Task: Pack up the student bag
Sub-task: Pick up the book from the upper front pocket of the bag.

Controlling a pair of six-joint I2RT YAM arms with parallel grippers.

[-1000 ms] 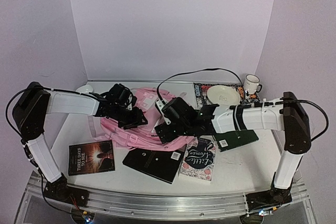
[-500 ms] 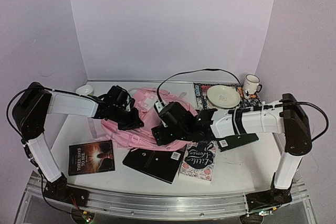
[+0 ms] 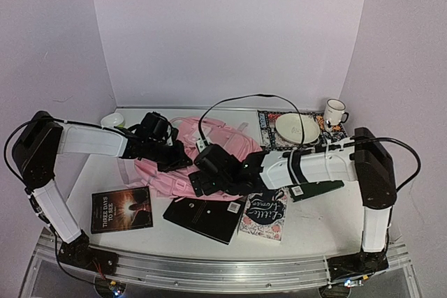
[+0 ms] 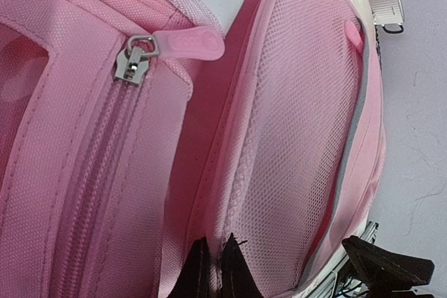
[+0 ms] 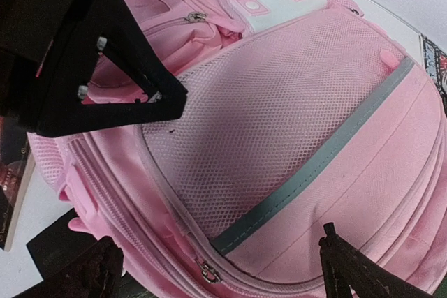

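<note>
Backpack fabric explained both grips: the student bag (image 3: pixel 227 143) lay flat at mid-counter toward the back, between the arms, and it was too soft to open without being pinned. The left gripper (image 4: pixel 213 270) had its jaws clenched, apparently nipping a fold beside the mesh pocket (image 4: pixel 300 137), probably to hold the cloth taut. The right gripper (image 5: pixel 223 270) hovered over the bag's near side with its jaws spread wide and grasping nothing, likely ready for a zipper pull (image 5: pixel 206 270). No compartment looked open.

Waiting on the counter (image 3: pixel 98 169) nearby were a "Three Days to See" book (image 3: pixel 122 209), a black book (image 3: pixel 206 215), a "Little Women" book (image 3: pixel 265 211) and a dark green book (image 3: pixel 318 188). A plate (image 3: pixel 297 127) and a mug (image 3: pixel 335 112) stood farther back to the right. The black book lay just beside the bag's near edge, crowding the right arm's approach.
</note>
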